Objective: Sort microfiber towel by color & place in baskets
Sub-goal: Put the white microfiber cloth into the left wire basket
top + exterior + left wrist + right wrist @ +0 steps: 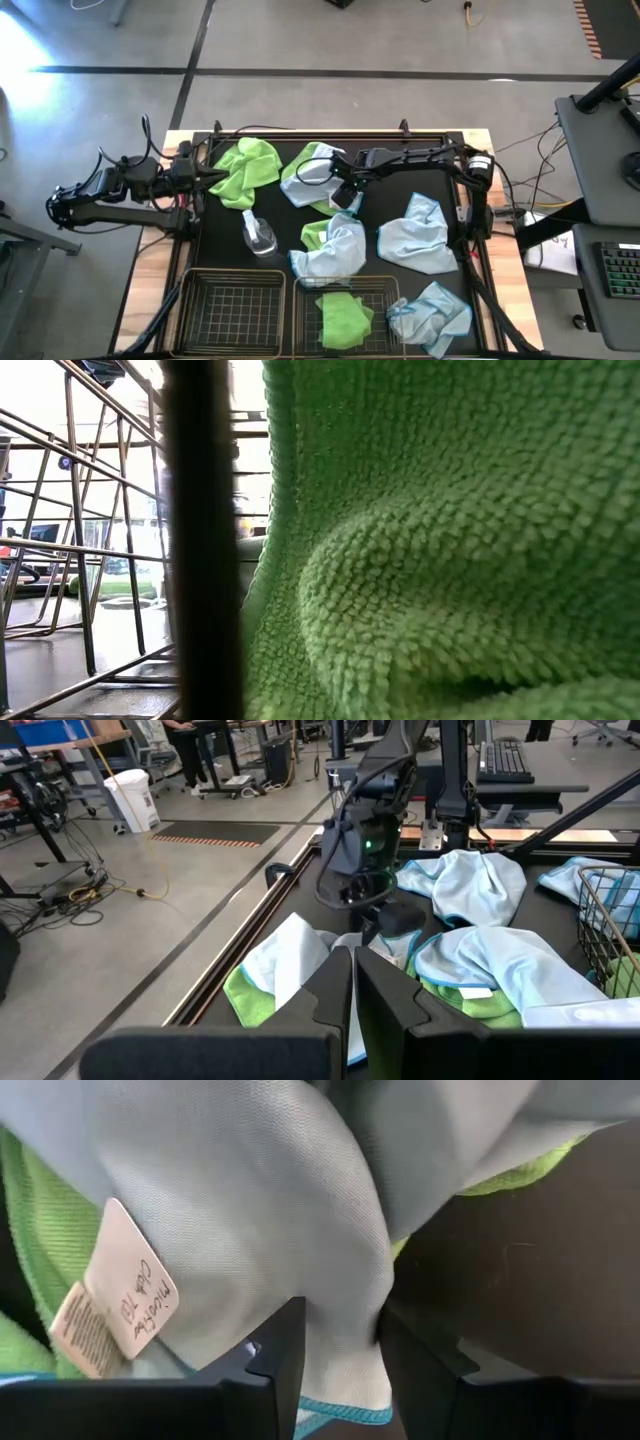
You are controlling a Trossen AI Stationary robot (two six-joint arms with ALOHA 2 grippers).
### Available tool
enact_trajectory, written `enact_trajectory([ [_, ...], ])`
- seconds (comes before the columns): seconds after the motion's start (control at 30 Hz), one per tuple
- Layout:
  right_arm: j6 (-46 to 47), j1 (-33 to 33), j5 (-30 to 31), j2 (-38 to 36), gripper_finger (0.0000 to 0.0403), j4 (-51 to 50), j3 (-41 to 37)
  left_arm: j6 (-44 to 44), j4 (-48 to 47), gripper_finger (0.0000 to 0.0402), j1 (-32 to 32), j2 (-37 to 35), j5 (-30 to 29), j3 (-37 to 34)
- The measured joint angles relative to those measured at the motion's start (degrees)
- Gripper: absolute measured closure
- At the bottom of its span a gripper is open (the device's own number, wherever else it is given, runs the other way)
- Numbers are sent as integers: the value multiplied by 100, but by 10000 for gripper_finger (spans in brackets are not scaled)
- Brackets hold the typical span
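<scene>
Lime green and pale blue microfiber towels lie scattered on the black mat. My right gripper (345, 190) (345, 1355) reaches toward the far middle of the table and is shut on a pale blue towel (308, 175) that lies over a green one (322, 207). My left gripper (212, 178) (353, 985) waits shut at the far left, beside a green towel (246, 166), touching nothing. Two black wire baskets stand at the near edge. The left basket (232, 312) shows only mesh. The right basket (385, 292) holds a green towel (345, 318) (450, 560). My right gripper pinches a gathered fold of the pale blue towel (345, 1310) between its two fingers, close to the teal-stitched edge (340, 1415). The fingers come from above, pointing down. The rest of the towel lies spread on the green towel and the mat.
A small clear spray bottle (258, 236) lies on the mat between the towels and the left basket. More towels: a blue-over-green heap (335, 248), a blue one (420, 235), and a blue one (435, 315) at the near right corner. A white label (125, 1295) hangs from the held towel.
</scene>
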Motion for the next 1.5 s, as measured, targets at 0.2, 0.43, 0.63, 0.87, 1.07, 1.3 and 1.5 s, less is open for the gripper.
enact_trajectory([
  [0.2,-45,-2,8,-25,317,8,-2,0,-2,400,0,0,-1,0],
  [0.43,-49,-2,-2,-30,378,12,-2,0,0,400,0,0,-1,0],
  [0.63,-139,-2,-369,-31,394,-6,57,-51,6,400,0,0,-1,0],
  [0.87,-295,38,-1186,-223,394,12,596,-127,7,400,0,1,1,0],
  [1.07,-502,160,-1186,-514,394,221,1160,-129,13,400,0,-1,-1,0],
  [1.3,-585,367,-1186,-844,394,1023,1430,-131,260,400,1,3,3,0],
  [1.5,-588,575,-1189,-967,394,1764,1474,-137,522,400,-1,89,497,0],
])
